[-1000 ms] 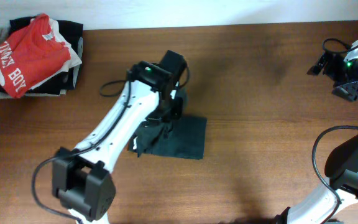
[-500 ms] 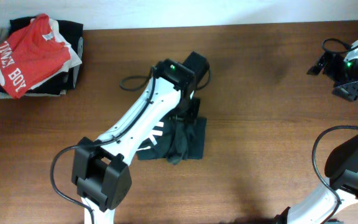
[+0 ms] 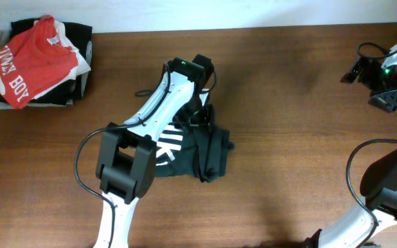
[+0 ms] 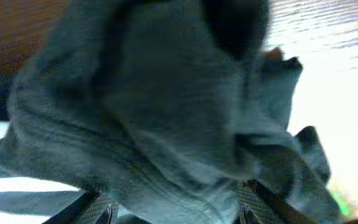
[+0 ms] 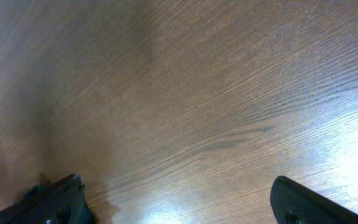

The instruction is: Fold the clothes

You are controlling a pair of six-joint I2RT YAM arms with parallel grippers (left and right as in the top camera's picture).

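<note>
The clothes, a black T-shirt (image 3: 212, 155), lie bunched in a rumpled heap at the table's middle, with a white logo print (image 3: 165, 149) showing on the left part. My left gripper (image 3: 200, 122) hangs over the heap's top edge. In the left wrist view its fingers (image 4: 104, 211) stand well apart, and loose dark fabric (image 4: 166, 112) bulges between and ahead of them; the left gripper (image 4: 176, 210) is open. My right gripper (image 3: 384, 98) is far off at the table's back right, open over bare wood (image 5: 179, 211) with nothing between its fingers.
A pile of other garments topped by a red shirt with white lettering (image 3: 29, 62) sits at the back left corner. The table's far edge (image 3: 253, 27) runs along a white wall. The right arm's cable (image 3: 364, 48) loops near the back right corner.
My left gripper has gone from shut to open and let go of the fabric. It carried part of the shirt rightward and drew back; the shirt is now more bunched, and the white logo shows.
</note>
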